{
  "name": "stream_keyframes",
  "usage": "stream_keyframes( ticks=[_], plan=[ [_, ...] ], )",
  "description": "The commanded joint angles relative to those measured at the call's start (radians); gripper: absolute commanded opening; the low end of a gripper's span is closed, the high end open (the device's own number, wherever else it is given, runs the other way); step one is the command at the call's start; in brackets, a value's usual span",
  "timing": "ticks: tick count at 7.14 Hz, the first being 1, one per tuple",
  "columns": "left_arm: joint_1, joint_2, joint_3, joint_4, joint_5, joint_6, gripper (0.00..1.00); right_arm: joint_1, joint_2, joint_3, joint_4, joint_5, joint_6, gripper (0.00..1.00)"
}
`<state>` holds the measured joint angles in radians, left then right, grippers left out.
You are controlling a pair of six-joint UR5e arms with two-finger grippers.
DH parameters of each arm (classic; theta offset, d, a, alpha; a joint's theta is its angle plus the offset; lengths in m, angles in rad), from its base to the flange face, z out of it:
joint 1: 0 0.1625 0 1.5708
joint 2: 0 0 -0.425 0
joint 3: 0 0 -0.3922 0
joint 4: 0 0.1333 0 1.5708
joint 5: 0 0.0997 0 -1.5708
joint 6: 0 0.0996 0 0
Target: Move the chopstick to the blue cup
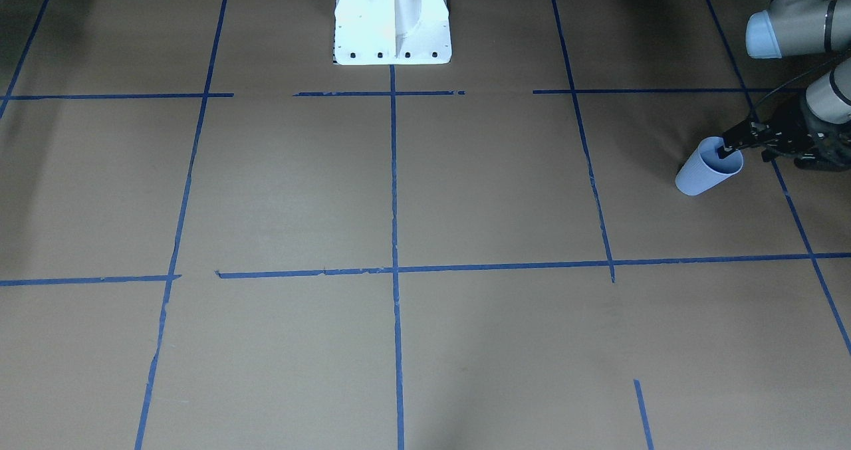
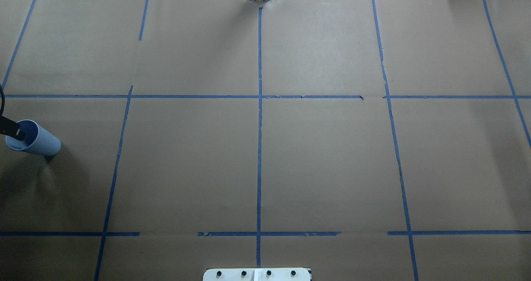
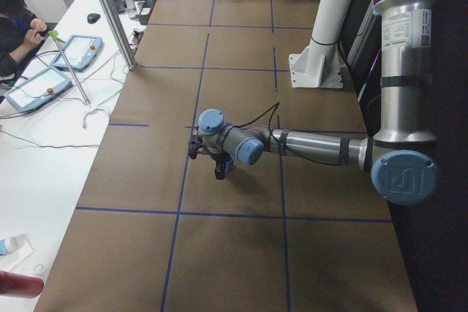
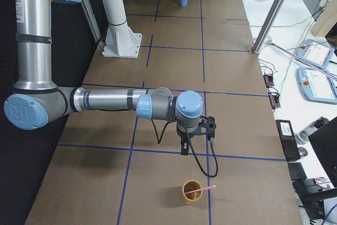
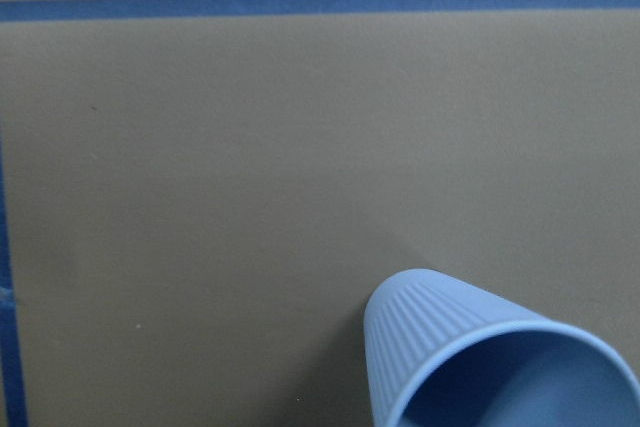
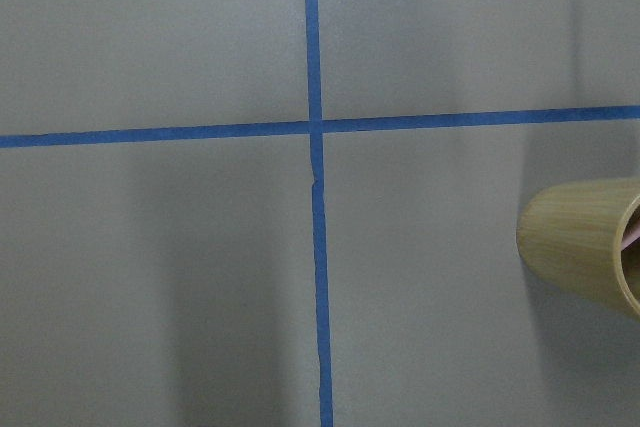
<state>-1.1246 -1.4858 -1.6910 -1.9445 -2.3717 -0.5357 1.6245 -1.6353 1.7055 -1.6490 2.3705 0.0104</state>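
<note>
Right gripper (image 4: 184,150) hangs near tan cup (image 4: 191,193); left gripper (image 1: 723,149) at blue cup (image 1: 701,174) rim.
Both grippers are wide open and hold nothing. Chopstick (image 4: 208,188) leans inside tan cup, well apart from blue cup.

— What do the arms look like?
— The left arm (image 3: 314,147) and right arm (image 4: 105,99) are silver tubes with light-blue joint caps (image 3: 404,177), one embossed with a logo.
— And the rest?
— Black left gripper (image 1: 726,147), black cable (image 4: 195,156), white pedestal (image 1: 392,18) with black screws (image 1: 379,56).
</note>
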Motion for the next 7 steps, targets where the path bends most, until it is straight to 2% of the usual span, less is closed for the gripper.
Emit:
stream_keyframes(
  ticks=[1,2,3,5,6,7],
  plan=[
    [0.006,-0.001,0.001,0.001,0.000,-0.003,0.58,0.000,0.002,0.000,0.000,0.002,-0.001,1.00],
    [0.006,-0.008,0.002,0.002,-0.001,-0.019,0.29,0.000,0.000,0.005,-0.002,0.003,-0.001,1.00],
    [0.006,-0.023,-0.001,0.001,-0.001,-0.112,0.13,0.000,0.000,0.005,0.000,0.003,-0.001,1.00],
    [0.006,-0.039,-0.028,0.006,-0.010,-0.139,0.01,0.000,0.002,0.005,-0.002,0.001,0.000,1.00],
    [0.003,-0.037,-0.098,0.050,-0.011,-0.142,0.00,0.000,0.002,0.006,-0.002,0.003,0.000,1.00],
    [0.005,-0.051,-0.184,0.179,-0.009,-0.144,0.00,0.000,0.009,0.011,0.000,0.001,0.000,1.00]
  ],
)
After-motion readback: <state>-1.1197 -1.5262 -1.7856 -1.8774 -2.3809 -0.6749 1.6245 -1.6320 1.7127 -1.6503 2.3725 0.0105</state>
